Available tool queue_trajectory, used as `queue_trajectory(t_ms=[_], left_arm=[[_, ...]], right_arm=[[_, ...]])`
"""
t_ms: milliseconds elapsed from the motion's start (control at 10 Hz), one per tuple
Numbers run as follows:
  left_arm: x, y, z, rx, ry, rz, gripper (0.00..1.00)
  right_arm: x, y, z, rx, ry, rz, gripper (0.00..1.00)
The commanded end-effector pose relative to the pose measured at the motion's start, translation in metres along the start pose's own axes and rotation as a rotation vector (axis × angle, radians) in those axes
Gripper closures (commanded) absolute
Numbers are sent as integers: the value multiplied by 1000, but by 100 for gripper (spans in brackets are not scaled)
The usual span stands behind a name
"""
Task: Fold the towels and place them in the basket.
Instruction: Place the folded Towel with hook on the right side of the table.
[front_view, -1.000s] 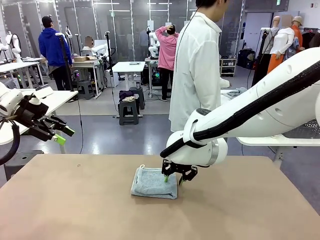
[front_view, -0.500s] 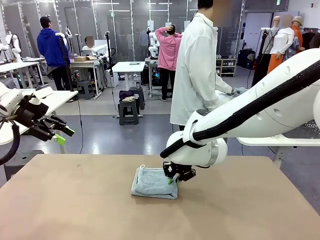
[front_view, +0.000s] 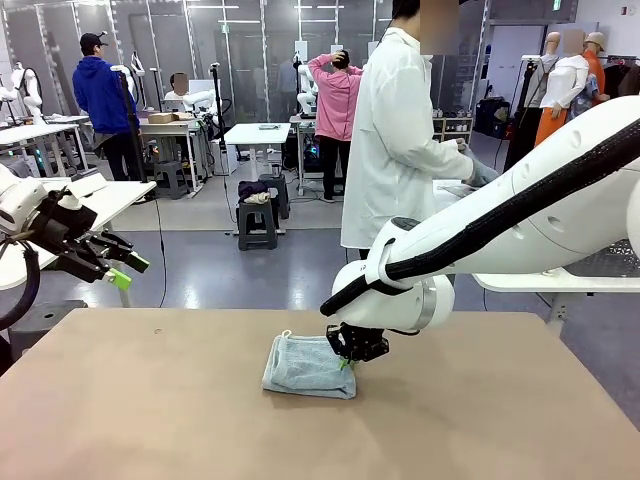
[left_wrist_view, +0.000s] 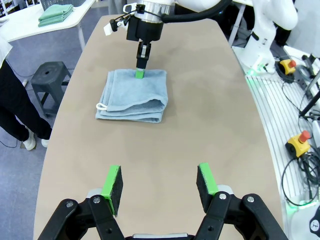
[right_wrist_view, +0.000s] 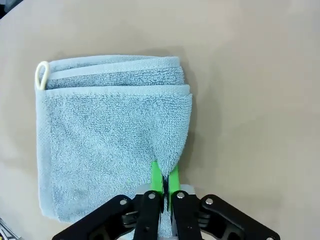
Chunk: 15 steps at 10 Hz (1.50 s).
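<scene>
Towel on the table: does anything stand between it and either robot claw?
Nothing visible does. The right gripper is shut on the towel at its edge, and bare table lies between the towel and the open left gripper.

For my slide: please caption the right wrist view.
Right gripper pinches the edge of a folded blue-grey towel on the table.

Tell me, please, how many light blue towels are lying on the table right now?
1. A folded towel lies in the middle of the table, one edge pinched by the shut right gripper. Whether its layers hide a second cloth, I cannot tell.
</scene>
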<state>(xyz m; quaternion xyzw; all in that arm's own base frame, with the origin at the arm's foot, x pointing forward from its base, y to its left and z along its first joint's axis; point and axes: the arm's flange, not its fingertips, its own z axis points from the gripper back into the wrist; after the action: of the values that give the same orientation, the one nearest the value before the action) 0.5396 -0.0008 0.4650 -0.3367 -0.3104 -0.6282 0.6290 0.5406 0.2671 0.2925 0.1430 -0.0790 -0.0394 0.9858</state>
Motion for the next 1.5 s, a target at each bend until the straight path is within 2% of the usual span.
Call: queue_trajectory(t_ms=[0,200,300,400,600,800,1100,1200,1400], left_arm=[[3,-1,1,4,16,2,25],[3,-1,1,4,16,2,25],[3,-1,1,4,16,2,25],[3,-1,1,4,16,2,25],[3,-1,1,4,16,2,25],[3,-1,1,4,16,2,25],[3,-1,1,4,16,2,25],[3,-1,1,4,16,2,25],[3,-1,1,4,16,2,25]], right_arm=[[-1,0,0,5,-2,-6,100],[-1,0,0,5,-2,-6,100],[0,0,0,0,0,0,95],[6,-13,17,11,5,42,95],[33,-70,55,-19,-24,66,95],[66,-148,93,-37,2,48,95],[102,-244,146,-108,-51,-13,95],[108,-267,154,-134,-41,-16,95],[119,-292,162,-171,-41,7,95]])
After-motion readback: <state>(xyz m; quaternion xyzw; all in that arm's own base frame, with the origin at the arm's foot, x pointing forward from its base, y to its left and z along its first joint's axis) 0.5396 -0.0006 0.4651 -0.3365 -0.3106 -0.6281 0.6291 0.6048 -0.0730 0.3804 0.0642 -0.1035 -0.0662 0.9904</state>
